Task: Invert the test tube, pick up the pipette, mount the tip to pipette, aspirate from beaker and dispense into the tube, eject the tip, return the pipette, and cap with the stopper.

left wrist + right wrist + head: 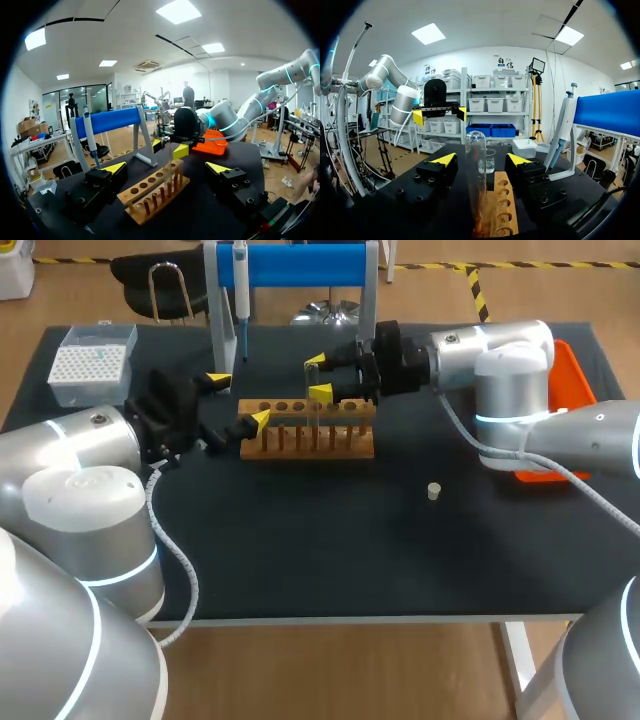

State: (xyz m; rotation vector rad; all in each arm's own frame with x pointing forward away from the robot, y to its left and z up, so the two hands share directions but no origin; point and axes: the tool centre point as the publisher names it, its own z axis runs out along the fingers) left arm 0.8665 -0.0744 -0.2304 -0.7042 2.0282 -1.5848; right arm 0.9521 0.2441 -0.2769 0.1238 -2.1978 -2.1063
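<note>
The table (300, 540) carries the wooden rack (300, 445). The left gripper (239, 400) is spread and is held in the air near the rack's end. The right gripper (318, 377) is spread on either side of the test tube (475, 175), without contact.

Hazard: uneven finger closure could tilt the tube and jam or crack it in the rack.

The tube stands in the rack with its long axis vertical and its rounded end up.

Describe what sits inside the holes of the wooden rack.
One glass test tube stands in a hole of the wooden rack, rounded end up. The other holes look empty. The tube's lower end is hidden within the rack.
</note>
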